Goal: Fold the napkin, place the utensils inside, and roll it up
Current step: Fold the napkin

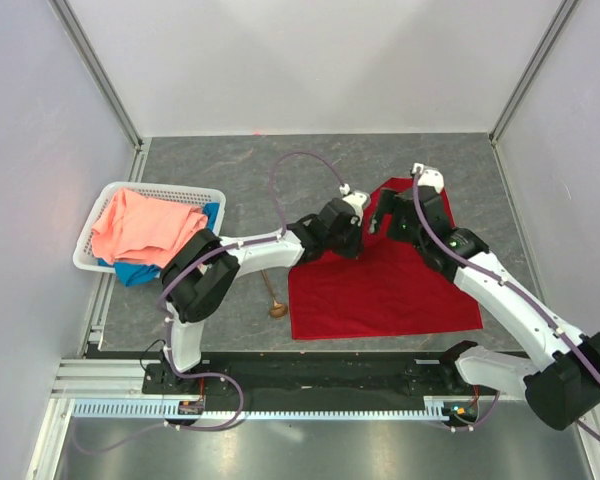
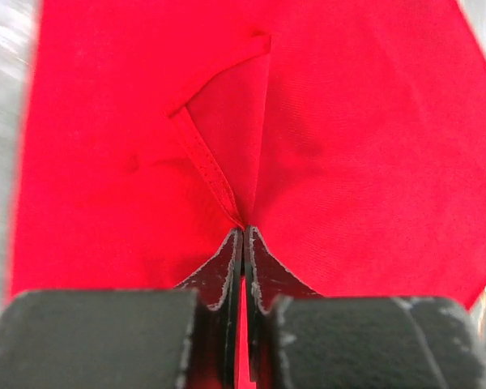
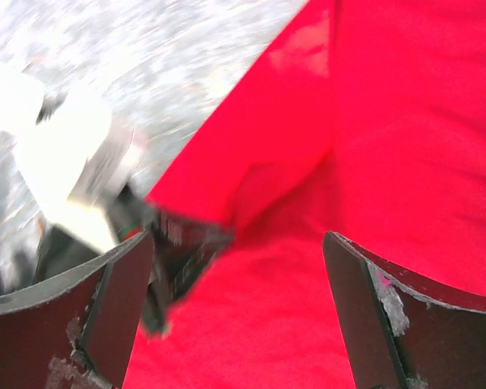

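I have the left arm (image 1: 245, 250) folded at the elbow near its base, forearm running out to the right toward the middle of the table. The left gripper (image 2: 243, 231) has its jaws pressed together on a raised fold of the napkin (image 2: 348, 162). The right arm (image 1: 510, 295) stretches diagonally up and to the left. The right gripper (image 3: 235, 243) points down close beside the left one, jaws spread wide.
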Controlling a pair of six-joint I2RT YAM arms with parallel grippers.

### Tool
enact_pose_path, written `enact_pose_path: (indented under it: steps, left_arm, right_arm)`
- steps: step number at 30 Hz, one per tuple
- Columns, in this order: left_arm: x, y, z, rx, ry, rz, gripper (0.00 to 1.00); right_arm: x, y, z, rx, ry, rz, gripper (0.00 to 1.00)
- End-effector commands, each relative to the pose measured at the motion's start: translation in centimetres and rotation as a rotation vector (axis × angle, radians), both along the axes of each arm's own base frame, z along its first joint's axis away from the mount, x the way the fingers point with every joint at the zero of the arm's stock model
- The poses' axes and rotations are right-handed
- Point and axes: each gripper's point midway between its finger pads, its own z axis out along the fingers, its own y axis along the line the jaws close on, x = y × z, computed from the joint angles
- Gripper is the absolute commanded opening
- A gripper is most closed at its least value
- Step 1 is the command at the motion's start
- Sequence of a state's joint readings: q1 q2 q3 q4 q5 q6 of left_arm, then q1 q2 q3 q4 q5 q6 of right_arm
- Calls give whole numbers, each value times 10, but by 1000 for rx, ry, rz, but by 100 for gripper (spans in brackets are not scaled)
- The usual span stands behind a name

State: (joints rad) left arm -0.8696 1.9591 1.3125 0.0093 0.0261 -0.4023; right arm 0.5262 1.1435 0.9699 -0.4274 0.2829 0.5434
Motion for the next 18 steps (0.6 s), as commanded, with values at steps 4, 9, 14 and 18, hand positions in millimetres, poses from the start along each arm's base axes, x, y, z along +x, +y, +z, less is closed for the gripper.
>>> enact_pose_path:
  steps: [4,9,14,18]
  left_arm:
    - [-30,-7,20,-89,19,-62,64]
    - [-47,20,82,-119,-3,-94,85]
    - [-43,81,117,-158,118,-56,86]
    - [-23,147,141,-137,113,11,89]
  right_arm:
    - [2,-44,-5,14,13,-155,95]
    - [2,-35,-36,64,115,-130,93]
    - [-5,-30,-82,58,244,-128,89]
    - [-20,-36,-115,28,334,-156,81]
